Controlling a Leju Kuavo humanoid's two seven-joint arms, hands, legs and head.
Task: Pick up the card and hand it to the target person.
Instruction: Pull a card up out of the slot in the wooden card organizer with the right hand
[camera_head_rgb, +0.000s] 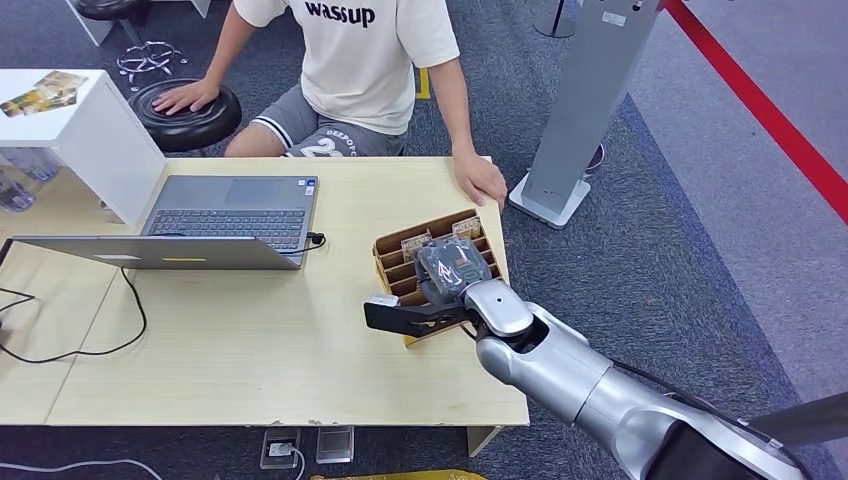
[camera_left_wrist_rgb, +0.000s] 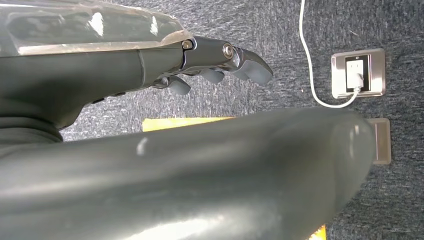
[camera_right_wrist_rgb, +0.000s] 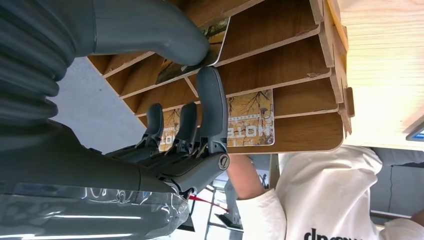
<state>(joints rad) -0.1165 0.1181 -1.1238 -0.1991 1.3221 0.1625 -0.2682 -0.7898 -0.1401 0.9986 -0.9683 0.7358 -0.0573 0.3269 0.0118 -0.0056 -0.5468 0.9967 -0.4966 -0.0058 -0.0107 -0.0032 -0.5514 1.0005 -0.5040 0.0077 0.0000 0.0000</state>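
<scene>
At the slotted wooden card rack (camera_head_rgb: 395, 262) near the tabletop's (camera_head_rgb: 250, 340) right edge, the right hand (camera_right_wrist_rgb: 192, 107) pinches a card (camera_right_wrist_rgb: 212, 35) between thumb and finger, not yet withdrawn; next, lifting toward the seated person (camera_head_rgb: 365, 60).

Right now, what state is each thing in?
Right robot hand: thumb and finger pinching a card, at the holder.
Card: still slotted in holder.
Card holder: upright on table.
Laptop: open.
Left robot hand: hanging over the floor, holding nothing.
</scene>
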